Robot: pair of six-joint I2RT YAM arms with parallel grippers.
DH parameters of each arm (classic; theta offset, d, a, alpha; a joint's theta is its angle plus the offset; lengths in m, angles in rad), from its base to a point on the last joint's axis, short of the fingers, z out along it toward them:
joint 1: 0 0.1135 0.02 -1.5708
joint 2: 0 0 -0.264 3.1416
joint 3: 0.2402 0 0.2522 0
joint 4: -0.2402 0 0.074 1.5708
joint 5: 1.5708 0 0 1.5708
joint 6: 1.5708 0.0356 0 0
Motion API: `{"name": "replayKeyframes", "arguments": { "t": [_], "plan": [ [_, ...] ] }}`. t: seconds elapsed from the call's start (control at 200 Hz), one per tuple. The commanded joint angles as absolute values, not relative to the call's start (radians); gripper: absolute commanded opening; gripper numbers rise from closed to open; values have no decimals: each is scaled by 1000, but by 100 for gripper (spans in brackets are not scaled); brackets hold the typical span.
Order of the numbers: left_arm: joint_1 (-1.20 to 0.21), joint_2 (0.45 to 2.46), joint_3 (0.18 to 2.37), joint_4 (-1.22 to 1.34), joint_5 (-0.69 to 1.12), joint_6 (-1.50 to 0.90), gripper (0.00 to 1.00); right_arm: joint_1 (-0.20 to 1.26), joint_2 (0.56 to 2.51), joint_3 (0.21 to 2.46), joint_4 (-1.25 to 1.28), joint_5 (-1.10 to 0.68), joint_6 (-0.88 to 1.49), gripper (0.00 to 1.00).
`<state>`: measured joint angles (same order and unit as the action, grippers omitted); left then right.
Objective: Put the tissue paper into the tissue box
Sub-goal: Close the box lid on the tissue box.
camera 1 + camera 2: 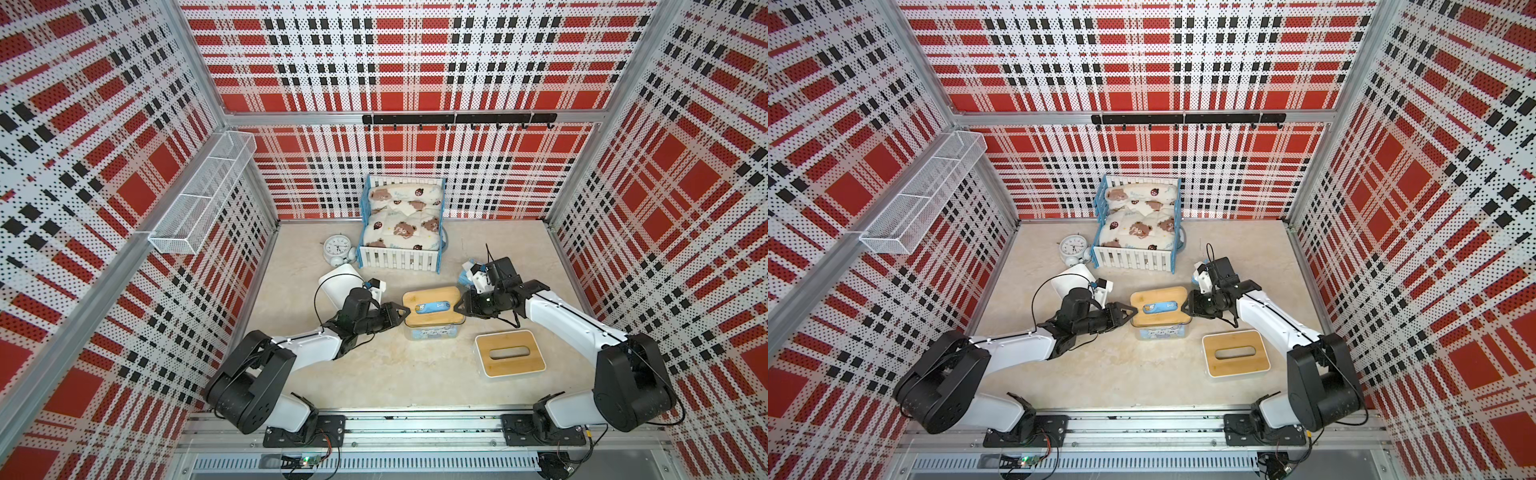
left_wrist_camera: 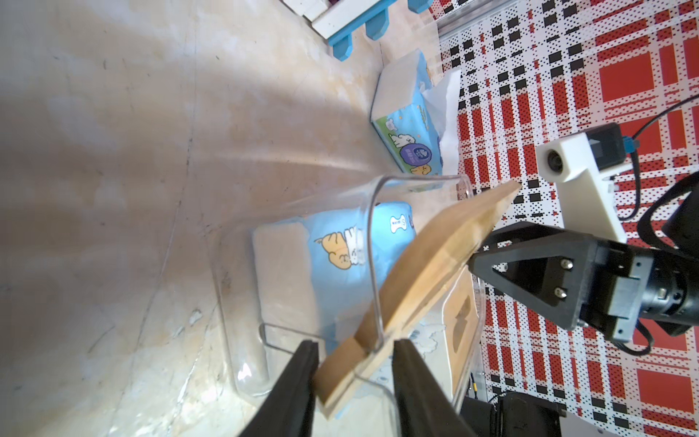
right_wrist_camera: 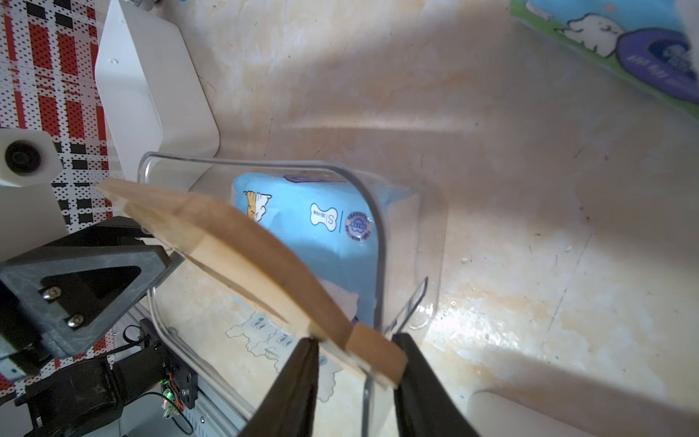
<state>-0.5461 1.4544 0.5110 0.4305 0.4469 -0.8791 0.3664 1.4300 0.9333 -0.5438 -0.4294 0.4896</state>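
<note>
I find both end effectors clenched on the bamboo lid (image 1: 419, 297): the left gripper (image 2: 353, 344) grips one end and the right gripper (image 3: 355, 340) the opposite end, with the lid over the clear tissue box (image 2: 372, 212). One pack of tissue paper (image 3: 314, 227) lies inside that box. A second pack (image 2: 404, 113) lies on the table (image 1: 374, 374), near the toy bed (image 1: 401, 257).

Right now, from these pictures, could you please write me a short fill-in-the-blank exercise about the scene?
1. The blue tissue pack lies ___ the clear tissue box.
2. The left gripper and right gripper each grip one ___ of the wooden lid.
3. A second tissue pack lies on the table with ___ sheets sticking out.
Missing words: inside; end; white.
</note>
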Motion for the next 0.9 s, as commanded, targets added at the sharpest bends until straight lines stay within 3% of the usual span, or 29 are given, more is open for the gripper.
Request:
{"name": "replayKeyframes", "arguments": {
  "t": [0.0, 0.301, 0.691, 0.892],
  "plan": [
    [-587, 1481, 518, 431, 452, -883, 36, 393, 1421, 911, -489, -472, 509, 38],
    [-585, 1479, 522, 392, 458, -881, 32, 393, 1426, 906, -487, -463, 500, 42],
    [-541, 1450, 532, 304, 450, -822, 32, 352, 1430, 978, -558, -414, 416, 61],
    [-543, 1454, 537, 304, 454, -821, 32, 344, 1470, 1011, -555, -415, 392, 62]
  ]
}}
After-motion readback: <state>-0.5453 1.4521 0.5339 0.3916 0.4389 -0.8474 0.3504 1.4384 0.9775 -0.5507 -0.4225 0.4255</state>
